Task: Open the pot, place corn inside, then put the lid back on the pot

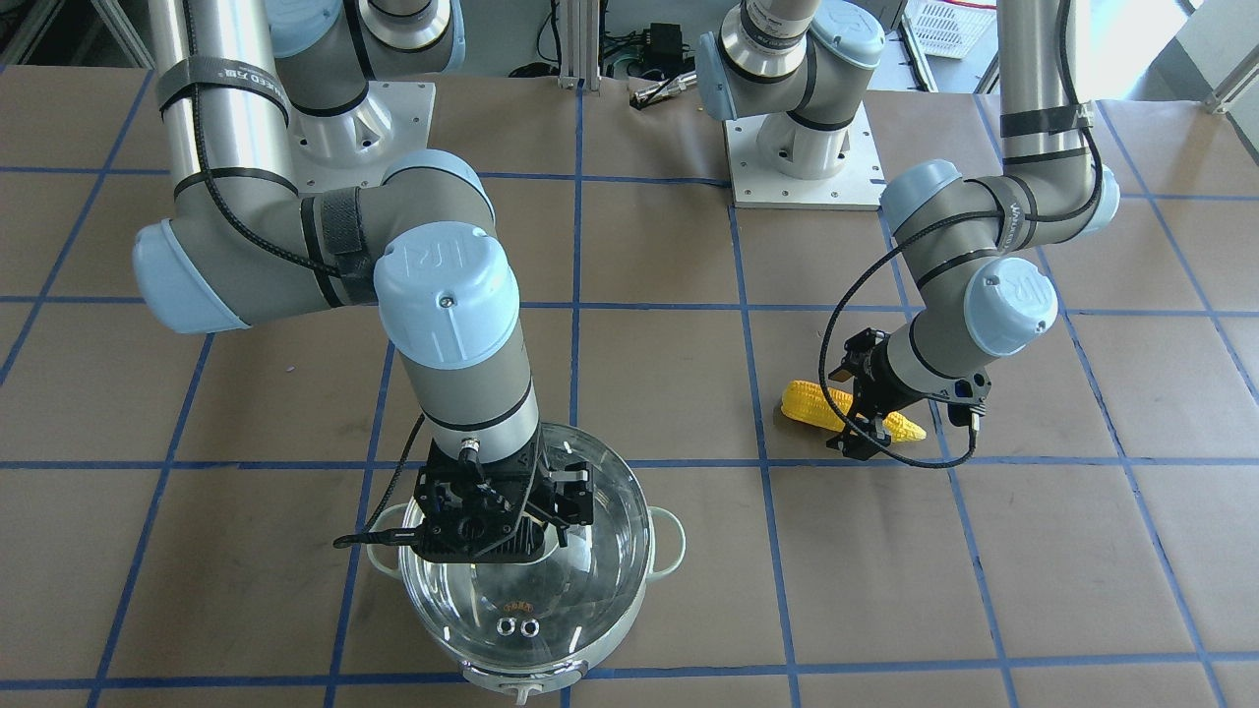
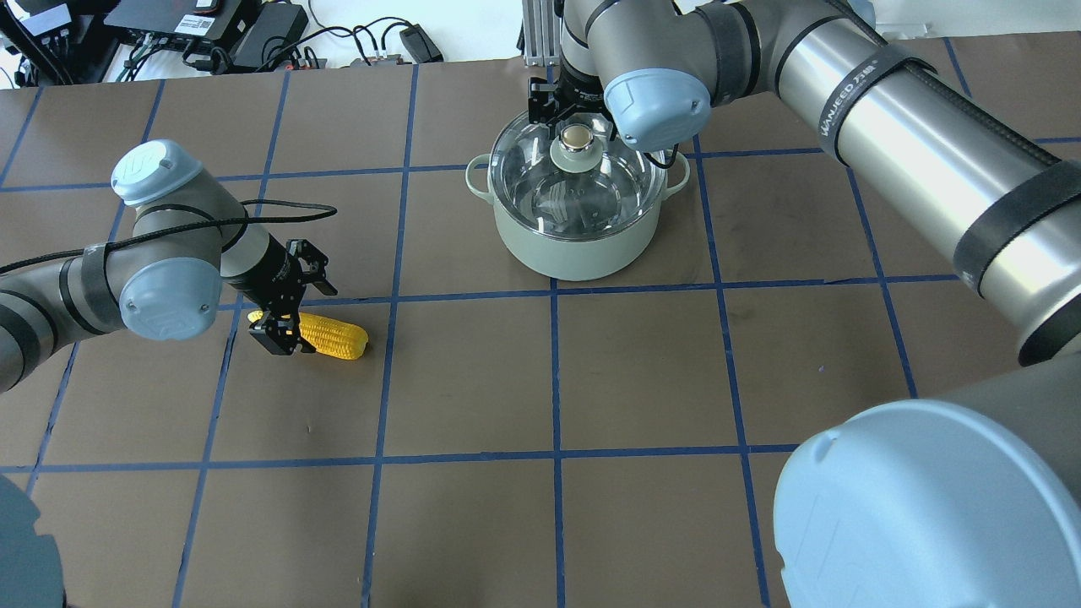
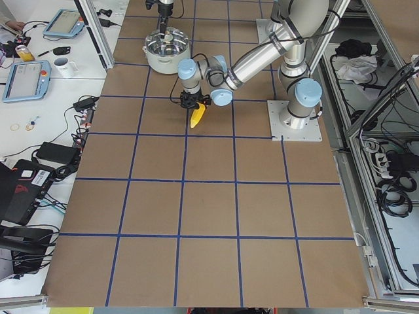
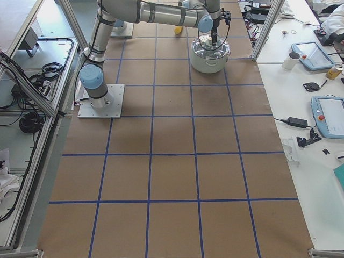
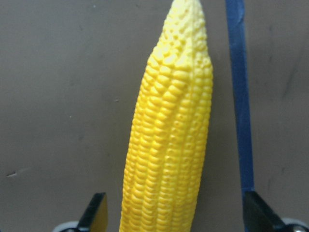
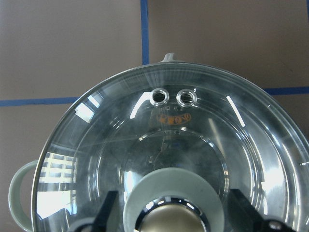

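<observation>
The pale mint-green pot point(image 2: 574, 245) stands at the far middle of the table with the clear glass lid point(image 2: 540, 186) on it. My right gripper point(image 2: 567, 114) is over the lid's gold knob point(image 2: 577, 135). In the right wrist view its fingers point(image 6: 108, 210) stand open on either side of the knob point(image 6: 171, 217) without touching it. The yellow corn point(image 2: 334, 336) lies on the table at the left. My left gripper point(image 2: 283, 333) is down over its middle. In the left wrist view the open fingertips point(image 5: 96, 212) straddle the corn point(image 5: 169, 145) with gaps on both sides.
The table is brown paper with a blue tape grid point(image 2: 553, 371). The arm bases point(image 1: 802, 157) stand at the robot's side. Cables and power boxes point(image 2: 253, 38) lie beyond the far edge. The pot's loop handles point(image 1: 674, 541) stick out sideways.
</observation>
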### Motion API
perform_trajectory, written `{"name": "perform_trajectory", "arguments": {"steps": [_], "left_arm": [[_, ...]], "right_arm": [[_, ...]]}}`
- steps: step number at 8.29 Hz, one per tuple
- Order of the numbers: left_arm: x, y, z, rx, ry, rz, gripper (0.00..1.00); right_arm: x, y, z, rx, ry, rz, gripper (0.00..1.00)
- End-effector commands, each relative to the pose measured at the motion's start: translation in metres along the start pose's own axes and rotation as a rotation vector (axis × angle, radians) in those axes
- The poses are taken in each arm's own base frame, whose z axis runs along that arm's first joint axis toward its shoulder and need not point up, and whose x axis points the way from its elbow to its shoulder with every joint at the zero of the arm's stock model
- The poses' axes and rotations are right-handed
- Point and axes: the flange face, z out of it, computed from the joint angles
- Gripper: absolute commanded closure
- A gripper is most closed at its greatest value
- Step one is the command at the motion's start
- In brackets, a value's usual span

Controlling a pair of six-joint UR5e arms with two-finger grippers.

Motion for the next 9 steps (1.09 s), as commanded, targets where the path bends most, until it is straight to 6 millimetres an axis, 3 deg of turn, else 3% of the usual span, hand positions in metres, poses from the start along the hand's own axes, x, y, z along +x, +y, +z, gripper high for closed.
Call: {"name": "perform_trajectory", "arguments": {"steps": [1, 2, 5, 6, 7, 9], "left_arm": [[-0.001, -0.002, 0.003, 0.021, -0.018, -0.001, 0.00], [-0.001, -0.003, 0.006, 0.020, -0.021, -0.004, 0.00], [0.000, -0.005, 0.009, 0.018, -0.027, -0.007, 0.03], [0.000, -0.004, 0.009, 0.020, -0.027, -0.004, 0.13], [0.000, -0.005, 0.010, 0.025, -0.031, -0.004, 0.30], [-0.002, -0.008, 0.009, 0.056, -0.044, -0.003, 0.56]], "right_arm": [[-0.005, 0.002, 0.001, 0.004, -0.003, -0.008, 0.21], [-0.004, 0.002, 0.001, 0.004, -0.002, -0.019, 0.34], [-0.004, 0.003, 0.003, -0.003, 0.002, -0.017, 0.51], [-0.004, 0.002, 0.001, 0.000, 0.005, -0.017, 0.59], [-0.003, 0.002, -0.002, 0.005, 0.008, -0.017, 0.65], [-0.002, -0.001, -0.036, 0.055, -0.001, -0.019, 0.66]]}}
